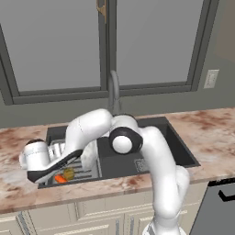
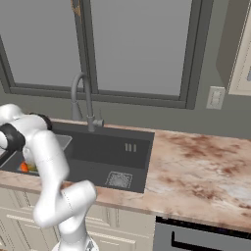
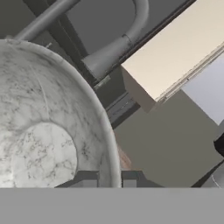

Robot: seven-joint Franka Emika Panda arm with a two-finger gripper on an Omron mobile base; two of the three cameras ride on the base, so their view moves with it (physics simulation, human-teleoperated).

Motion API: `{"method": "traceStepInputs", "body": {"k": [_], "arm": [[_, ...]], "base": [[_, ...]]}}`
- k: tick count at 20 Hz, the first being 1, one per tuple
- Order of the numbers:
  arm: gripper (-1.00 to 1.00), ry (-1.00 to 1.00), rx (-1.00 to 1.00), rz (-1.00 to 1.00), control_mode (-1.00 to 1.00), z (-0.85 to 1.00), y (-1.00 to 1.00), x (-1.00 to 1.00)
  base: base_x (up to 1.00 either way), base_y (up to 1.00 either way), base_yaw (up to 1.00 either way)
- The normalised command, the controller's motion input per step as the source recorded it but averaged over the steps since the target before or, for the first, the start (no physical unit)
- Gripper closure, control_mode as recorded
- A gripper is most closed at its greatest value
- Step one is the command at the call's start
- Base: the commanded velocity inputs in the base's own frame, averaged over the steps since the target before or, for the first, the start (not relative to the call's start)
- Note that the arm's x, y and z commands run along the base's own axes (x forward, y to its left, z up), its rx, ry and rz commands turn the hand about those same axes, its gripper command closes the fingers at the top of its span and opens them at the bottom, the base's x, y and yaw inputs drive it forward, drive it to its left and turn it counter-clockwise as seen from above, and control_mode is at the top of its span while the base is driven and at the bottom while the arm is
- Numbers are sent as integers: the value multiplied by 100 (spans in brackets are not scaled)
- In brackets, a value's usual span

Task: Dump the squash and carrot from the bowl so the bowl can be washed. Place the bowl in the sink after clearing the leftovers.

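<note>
The gripper (image 3: 107, 183) is clamping shut on the rim of the bowl (image 3: 48, 131), which is rising from the fingertips (image 3: 89, 183) across the left of the hand view. The bowl's marbled inside is showing bare, so the leftovers look to be out already. In the left base view the carrot (image 1: 59, 179) and the squash (image 1: 69, 174) are lying side by side in the lighter grey slotted basin (image 1: 87, 173), at the front left of the sink (image 1: 179, 151), with the arm's hand hanging just above them.

The relation that matters now is sideways. The open dark floor of the sink is lying to the arm's right of the bowl, past the slotted basin's wall, with the faucet (image 1: 114, 92) standing behind at the back edge. In my judgement the bowl is needing to be carried rightward over the slotted basin's wall, levelled, then lowered onto the sink floor near the drain grate (image 2: 119, 180).
</note>
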Motion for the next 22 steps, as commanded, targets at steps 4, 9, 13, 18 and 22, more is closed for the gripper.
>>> {"method": "traceStepInputs", "body": {"k": [4, 9, 13, 18, 22], "arm": [[100, -30, 16, -3, -100, 88, -52, -64], [100, -30, 27, -7, -100, 75, -67, -100], [100, -25, 34, -4, -100, 62, -85, -100], [100, -18, 40, 0, -100, 66, -100, -83], [100, -3, 44, 0, -100, 61, -100, -46]], "base": [[0, 0, 0], [0, 0, 0], [0, 0, 0], [0, 0, 0], [0, 0, 0]]}}
